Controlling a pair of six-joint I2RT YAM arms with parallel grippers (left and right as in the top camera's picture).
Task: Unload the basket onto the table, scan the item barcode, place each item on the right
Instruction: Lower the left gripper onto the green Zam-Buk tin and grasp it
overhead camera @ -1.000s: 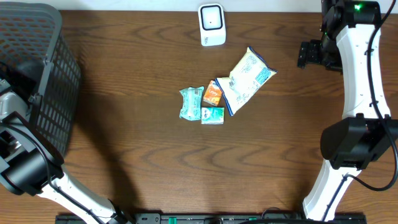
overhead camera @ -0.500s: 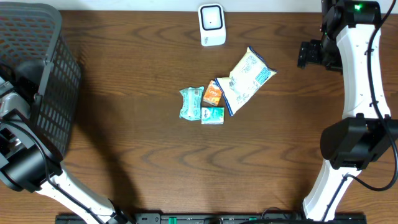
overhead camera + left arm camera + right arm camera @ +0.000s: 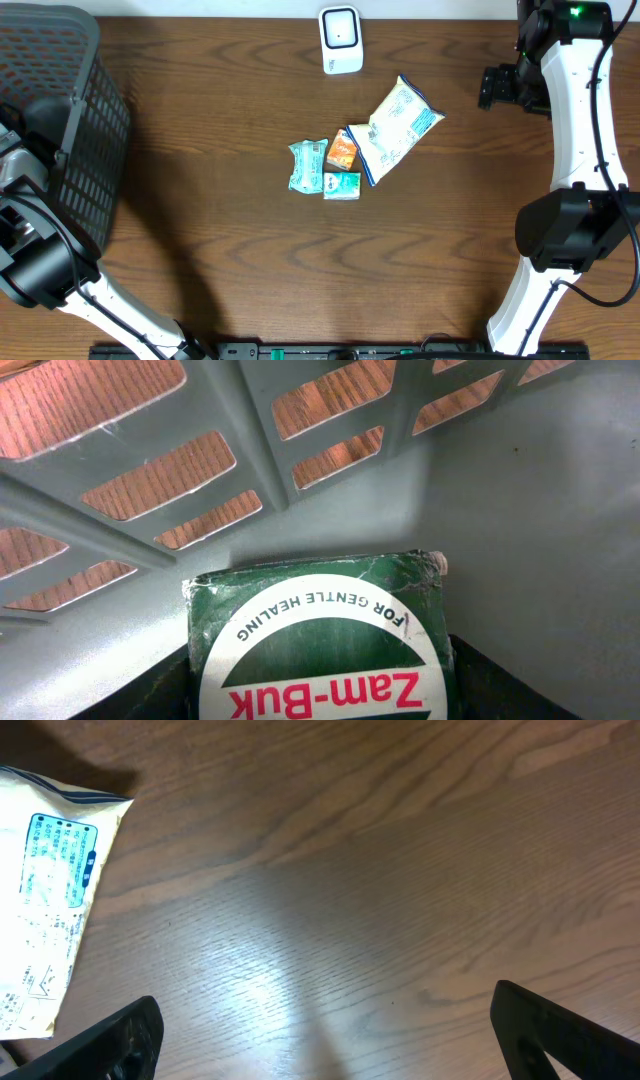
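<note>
A green Zam-Buk box [image 3: 320,630] is seen between the fingers of the left gripper [image 3: 320,685], closely flanked on both sides; whether it is clamped cannot be told. The box is found inside the grey slatted basket [image 3: 500,510], close to its wall. The right gripper [image 3: 325,995] is spread wide with nothing in it, beside a white snack packet [image 3: 397,127]. Teal sachets [image 3: 307,165] and an orange sachet [image 3: 342,151] are clustered mid-way on the brown wooden table [image 3: 200,230]; a white barcode scanner [image 3: 340,40] is placed at its far edge
</note>
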